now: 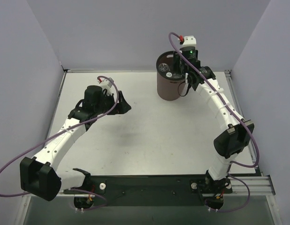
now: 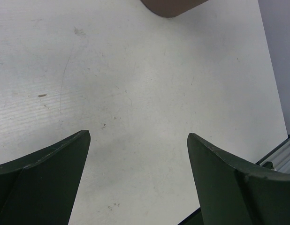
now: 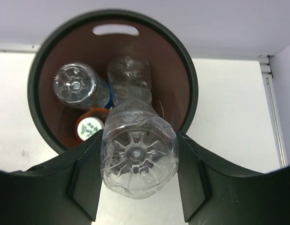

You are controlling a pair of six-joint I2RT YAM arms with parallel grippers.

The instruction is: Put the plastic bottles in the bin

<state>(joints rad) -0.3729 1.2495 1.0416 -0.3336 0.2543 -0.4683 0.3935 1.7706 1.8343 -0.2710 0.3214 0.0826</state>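
My right gripper (image 3: 139, 137) is shut on a clear unlabelled plastic bottle (image 3: 138, 157), its base toward the camera and its neck pointing down into the bin (image 3: 193, 93). The bottle hangs over the bin's near rim. Inside lie a clear bottle with a blue label (image 3: 77, 86) and an orange bottle with a white cap (image 3: 88, 127). In the top view the dark brown bin (image 1: 167, 89) stands at the back, with the right gripper (image 1: 183, 71) right above it. My left gripper (image 1: 124, 106) is open and empty over bare table (image 2: 138, 136), left of the bin (image 2: 173, 5).
Grey walls enclose the white table on three sides. A metal rail (image 1: 248, 185) runs along the near right edge and shows at the corner of the left wrist view (image 2: 286, 154). The right arm's cable (image 1: 215, 93) drapes beside the bin.
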